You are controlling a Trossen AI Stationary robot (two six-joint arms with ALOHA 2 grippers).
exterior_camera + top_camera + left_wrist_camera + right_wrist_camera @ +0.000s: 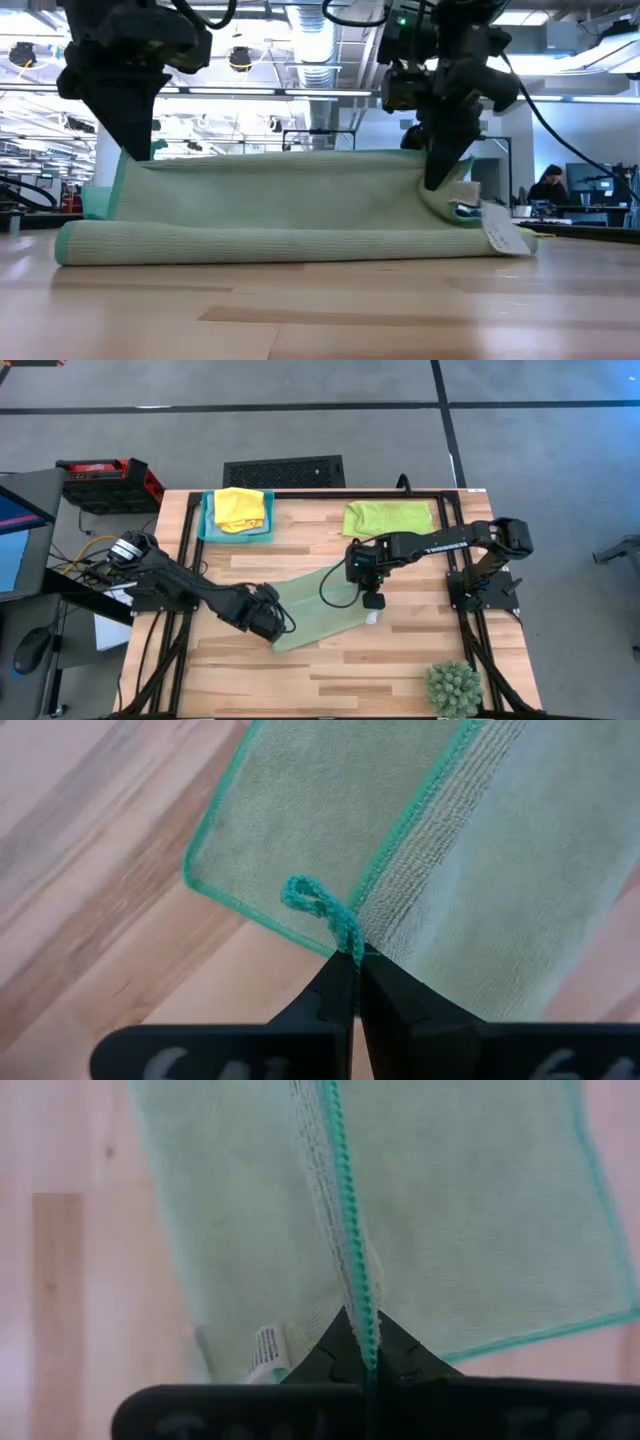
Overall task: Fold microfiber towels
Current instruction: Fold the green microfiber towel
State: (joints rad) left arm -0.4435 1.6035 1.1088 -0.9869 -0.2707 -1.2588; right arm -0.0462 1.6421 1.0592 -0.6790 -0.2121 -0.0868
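Folding is under way on the sage green towel (320, 605), which lies near the middle of the table (400, 670) with one edge lifted between the two arms. The left gripper (356, 963) is pinched closed on a corner of this towel, beside its teal loop, and the right gripper (358, 1342) is likewise clamped on the stitched edge near the white tag (266, 1348). In the low view the held edge stands above a rolled fold resting on the wood, so this cloth looks about halfway through its first fold, with the lifted edge not yet laid down. The lime green towel (388, 517) sits at the far side of the table as a flat rectangle, apparently folded already. The yellow towel (240, 508) lies bunched in the teal tray (206, 530) at the far left, seemingly untouched. A light blue towel cannot be made out. A spiky plant (453, 688) stands at the near right corner, well apart.
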